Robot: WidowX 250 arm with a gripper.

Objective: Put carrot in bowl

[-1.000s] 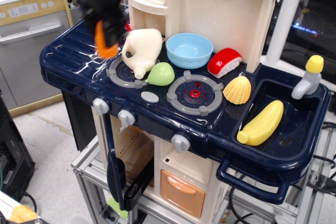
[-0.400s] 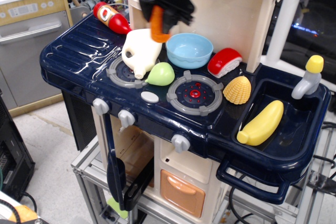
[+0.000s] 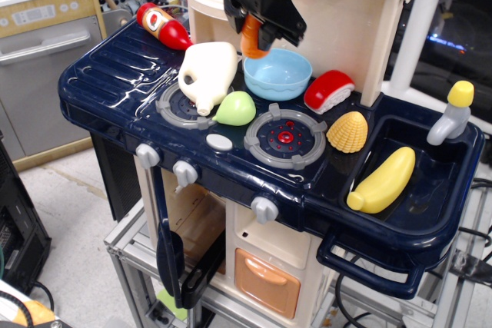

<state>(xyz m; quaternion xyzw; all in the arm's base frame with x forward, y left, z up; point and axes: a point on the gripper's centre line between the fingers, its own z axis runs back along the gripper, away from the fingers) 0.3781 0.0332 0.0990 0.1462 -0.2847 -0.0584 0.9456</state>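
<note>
One grip: black gripper jaws clamped on small ridged orange plastic carrot.
Edge: carrot tip over round light-blue plastic bowl left rim.

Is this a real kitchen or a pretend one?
It looks like a pretend play kitchen: a plastic stove top with toy burners, a little sink holding a toy banana, and a tool holding a plastic carrot over a blue bowl.

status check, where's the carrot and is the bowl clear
Tool shut on carrot. Carrot hangs over left rim of light blue bowl, not released. Bowl empty; cream jug beside it, not blocking.
</note>
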